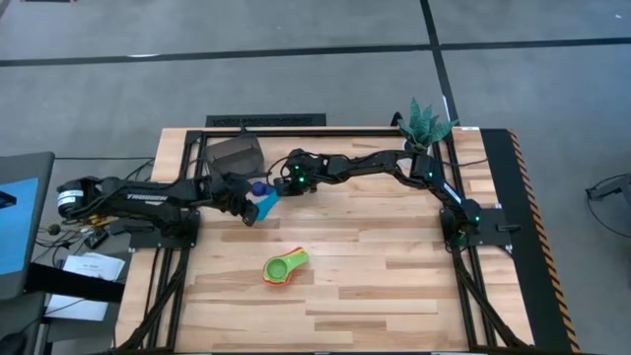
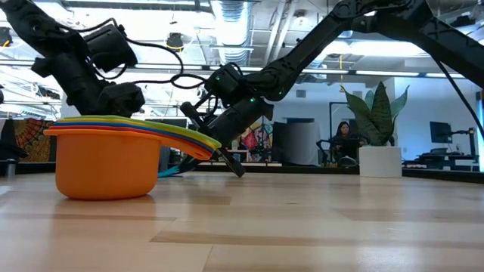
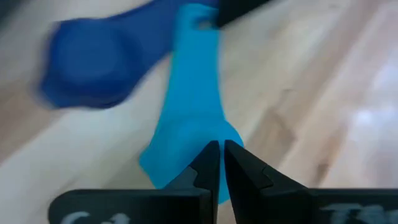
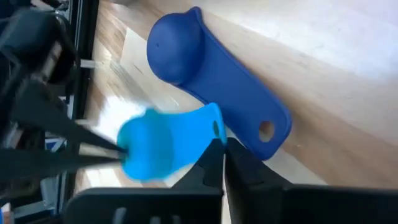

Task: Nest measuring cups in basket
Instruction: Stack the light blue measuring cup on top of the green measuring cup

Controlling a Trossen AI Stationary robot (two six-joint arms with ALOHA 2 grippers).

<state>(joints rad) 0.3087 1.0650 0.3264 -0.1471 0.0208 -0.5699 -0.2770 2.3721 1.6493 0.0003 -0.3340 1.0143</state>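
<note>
Both my end effectors pinch the light blue cup above the table, near the basket: left end effector closed on its bowl rim, right end effector closed on its handle tip. It looks light, stiff and slick; the flat handle grips best. Its long axis runs between the two.

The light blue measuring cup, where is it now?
In the high view the light blue measuring cup sits left of the table's middle, between both claws, touching the blue cup, below the basket.
</note>
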